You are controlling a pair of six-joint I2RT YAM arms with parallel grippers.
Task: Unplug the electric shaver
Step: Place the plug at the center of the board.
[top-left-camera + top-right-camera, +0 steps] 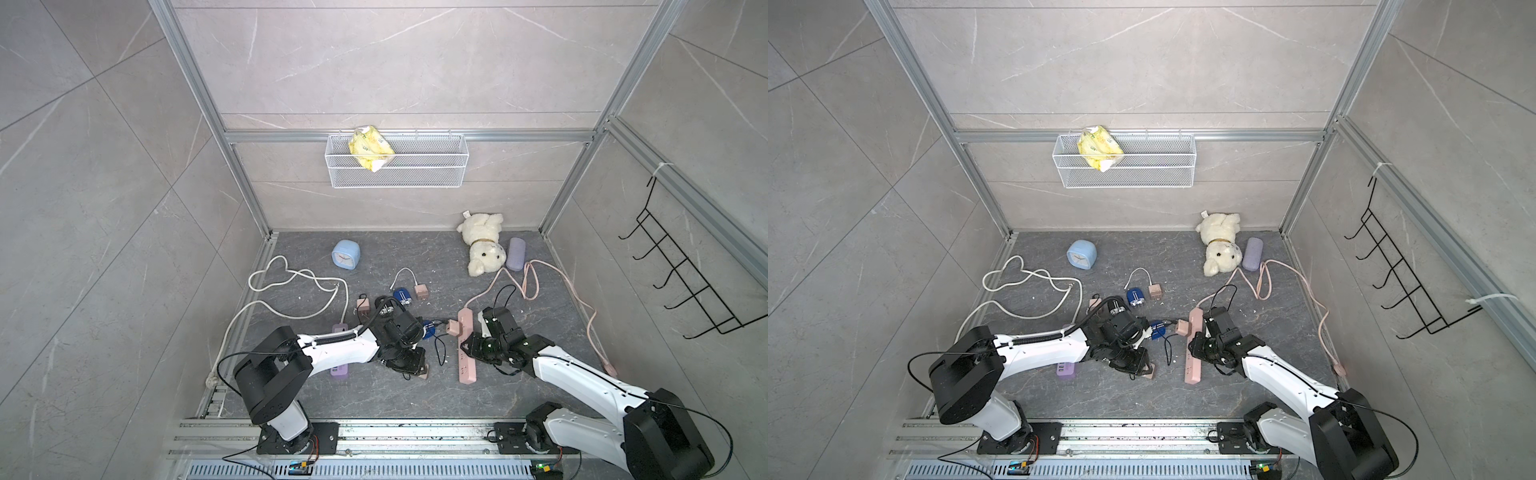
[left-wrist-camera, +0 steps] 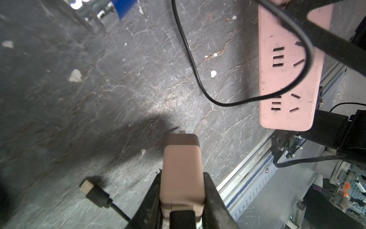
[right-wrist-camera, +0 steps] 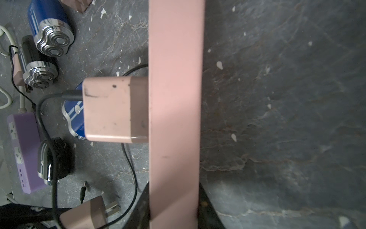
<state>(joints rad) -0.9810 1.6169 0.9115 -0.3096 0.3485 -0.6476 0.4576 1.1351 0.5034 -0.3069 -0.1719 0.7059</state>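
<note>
Left wrist view: my left claw (image 2: 182,178) is closed on a pink charger (image 2: 181,158); my right claw (image 3: 174,190) is closed on the pink power strip (image 3: 176,59).

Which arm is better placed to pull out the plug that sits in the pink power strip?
Probably left. The right pincer clamps the power strip, steadying it; the plug juts out on the side of the left pincer, which must first drop its own adapter.

A pink charger (image 1: 1181,327) sits plugged into the pink power strip (image 1: 1192,371).
</note>
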